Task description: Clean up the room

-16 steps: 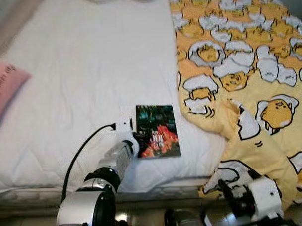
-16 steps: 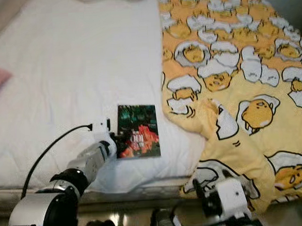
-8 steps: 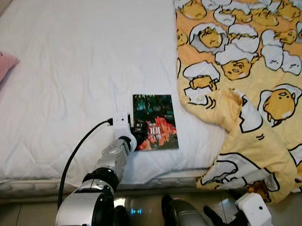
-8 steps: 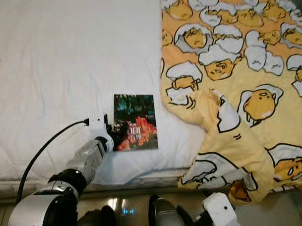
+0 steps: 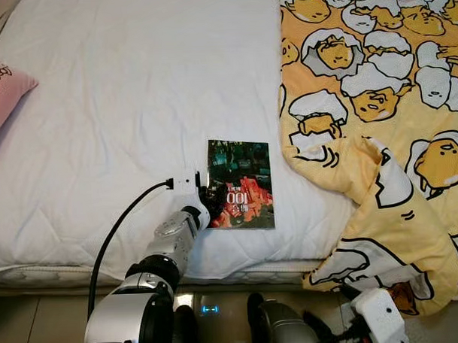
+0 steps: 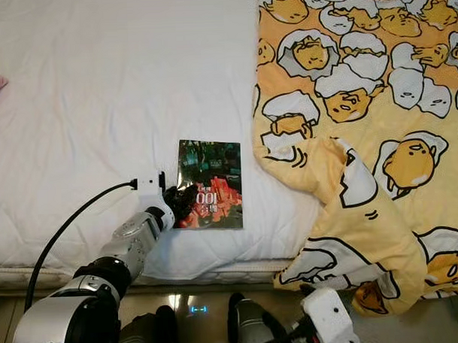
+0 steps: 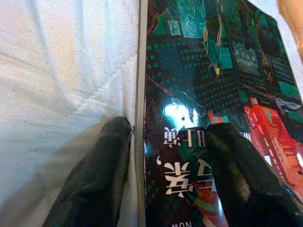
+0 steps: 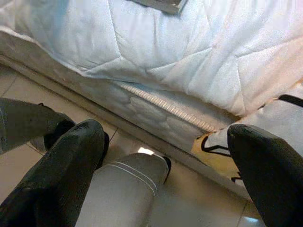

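A book (image 5: pixel 241 184) lies flat on the white bed (image 5: pixel 121 107), beside a yellow blanket (image 5: pixel 378 121). The left pincer (image 7: pixel 170 142) is apart, one finger on the book's cover, one on the sheet. The right pincer (image 8: pixel 165 156) hangs apart over the floor.

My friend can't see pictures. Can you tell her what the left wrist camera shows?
Two black fingers of the left gripper straddle the edge of a glossy book, one on its dark green and red cover, the other on the white quilted mattress beside it.
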You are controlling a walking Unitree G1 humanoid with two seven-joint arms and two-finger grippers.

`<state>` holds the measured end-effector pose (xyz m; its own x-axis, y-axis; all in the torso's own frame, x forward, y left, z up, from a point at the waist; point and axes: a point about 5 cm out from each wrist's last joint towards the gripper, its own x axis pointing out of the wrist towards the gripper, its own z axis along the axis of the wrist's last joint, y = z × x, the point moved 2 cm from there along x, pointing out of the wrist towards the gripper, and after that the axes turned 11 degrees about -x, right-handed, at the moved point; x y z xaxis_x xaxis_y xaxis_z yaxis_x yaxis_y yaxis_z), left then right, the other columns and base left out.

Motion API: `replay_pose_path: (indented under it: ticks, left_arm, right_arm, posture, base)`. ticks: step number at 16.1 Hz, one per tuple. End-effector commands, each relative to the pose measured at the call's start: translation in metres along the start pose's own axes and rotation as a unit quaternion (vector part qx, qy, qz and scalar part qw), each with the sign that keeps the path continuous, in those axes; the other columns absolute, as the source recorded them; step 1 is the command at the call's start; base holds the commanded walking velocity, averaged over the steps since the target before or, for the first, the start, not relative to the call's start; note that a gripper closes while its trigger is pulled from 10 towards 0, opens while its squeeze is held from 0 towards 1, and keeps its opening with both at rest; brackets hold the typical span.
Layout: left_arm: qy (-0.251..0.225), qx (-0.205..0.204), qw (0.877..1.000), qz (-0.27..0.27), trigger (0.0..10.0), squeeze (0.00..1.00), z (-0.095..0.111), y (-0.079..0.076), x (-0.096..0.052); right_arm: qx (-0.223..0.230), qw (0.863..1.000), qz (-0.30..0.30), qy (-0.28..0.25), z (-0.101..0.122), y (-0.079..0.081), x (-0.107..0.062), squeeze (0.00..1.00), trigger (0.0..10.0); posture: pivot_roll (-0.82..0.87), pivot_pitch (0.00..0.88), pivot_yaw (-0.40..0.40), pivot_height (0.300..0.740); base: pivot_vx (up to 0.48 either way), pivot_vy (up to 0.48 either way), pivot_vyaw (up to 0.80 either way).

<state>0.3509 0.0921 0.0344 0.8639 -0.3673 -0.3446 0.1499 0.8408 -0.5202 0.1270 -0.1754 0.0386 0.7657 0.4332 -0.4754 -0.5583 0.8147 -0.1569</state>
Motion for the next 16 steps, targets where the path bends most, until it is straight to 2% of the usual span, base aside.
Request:
replay_pose_path:
  ticks: [1,4,8,10,12,14,16]
  left_arm:
    - [0.06,-0.013,0.998,0.009,0.0,0.0,-0.034,0.006,-0.007]
    - [0.06,-0.007,0.998,-0.003,0.0,0.0,-0.033,0.006,-0.007]
    - [0.045,-0.033,0.998,-0.039,0.0,0.0,-0.028,0.0,-0.007]
    - [0.034,-0.051,0.997,-0.056,0.0,0.0,-0.024,-0.005,-0.005]
    - [0.031,-0.043,0.996,-0.067,0.0,0.0,-0.021,-0.008,-0.004]
    - [0.034,0.002,0.994,-0.108,0.0,0.0,-0.018,-0.019,-0.003]
    - [0.025,0.011,0.993,-0.119,0.0,0.0,-0.011,-0.02,-0.003]
  right_arm:
    - [0.013,1.0,0.009,0.007,-0.003,0.003,0.0,0.0,10.0]
    - [0.015,1.0,0.008,0.003,-0.003,0.002,0.004,0.0,10.0]
    - [0.023,1.0,0.009,-0.004,-0.002,0.007,0.01,0.0,10.0]
    - [0.022,1.0,0.005,-0.009,-0.001,0.003,0.015,0.0,10.0]
    - [0.02,1.0,0.003,-0.014,0.001,0.002,0.019,0.0,10.0]
    - [0.019,1.0,0.005,-0.017,0.002,0.001,0.023,0.0,10.0]
    - [0.016,1.0,0.006,-0.02,0.003,0.0,0.027,0.0,10.0]
  posture:
    - [-0.34,0.28,-0.064,0.74]
    - [-0.33,0.273,-0.054,0.74]
    - [-0.31,0.266,-0.04,0.74]
    - [-0.31,0.258,-0.036,0.74]
    - [-0.31,0.25,-0.033,0.74]
    - [-0.3,0.247,-0.03,0.74]
    - [-0.3,0.234,-0.025,0.74]
  base:
    - [0.0,0.0,0.0]
    - [0.0,0.0,0.0]
    - [0.0,0.0,0.0]
    - [0.0,0.0,0.0]
    - [0.0,0.0,0.0]
    - [0.0,0.0,0.0]
    - [0.0,0.0,0.0]
